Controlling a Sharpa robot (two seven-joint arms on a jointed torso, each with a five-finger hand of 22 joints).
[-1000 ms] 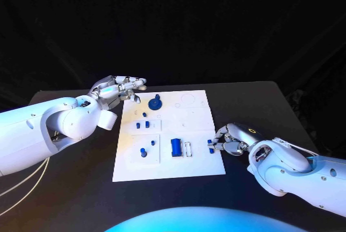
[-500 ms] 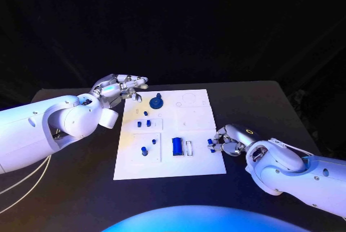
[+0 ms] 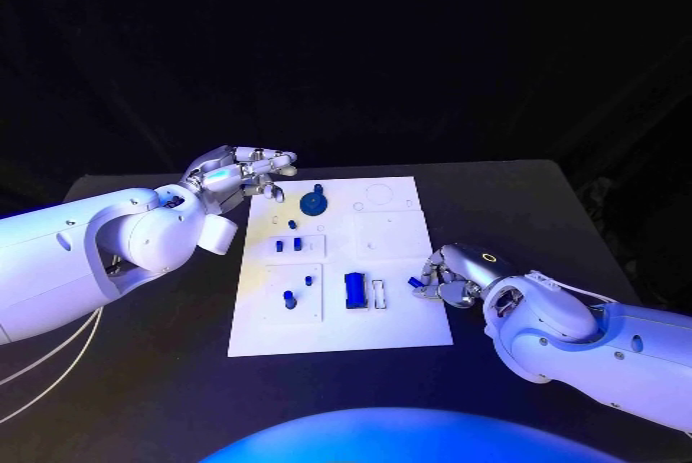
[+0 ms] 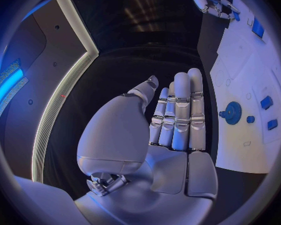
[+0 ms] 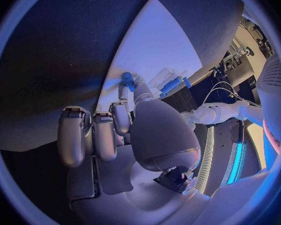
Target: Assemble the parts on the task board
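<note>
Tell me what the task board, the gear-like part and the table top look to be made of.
Task board: matte white sheet with shallow moulded recesses, probably plastic. Gear-like part: solid blue with a toothed rim, likely moulded or printed plastic. Table: flat black top without glare; material can't be told.

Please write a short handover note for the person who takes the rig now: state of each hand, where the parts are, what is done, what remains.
Left hand: open, holds nothing, above the table beside the task board's far left corner.
Right hand: pinches a small blue part over the board's right edge.
On the board: blue gear at the far end, two small blue pieces mid-left, two blue pegs nearer, a long blue block beside an empty slot.
Done: some parts appear seated. Left: place the pinched part; several recesses look unfilled.
</note>
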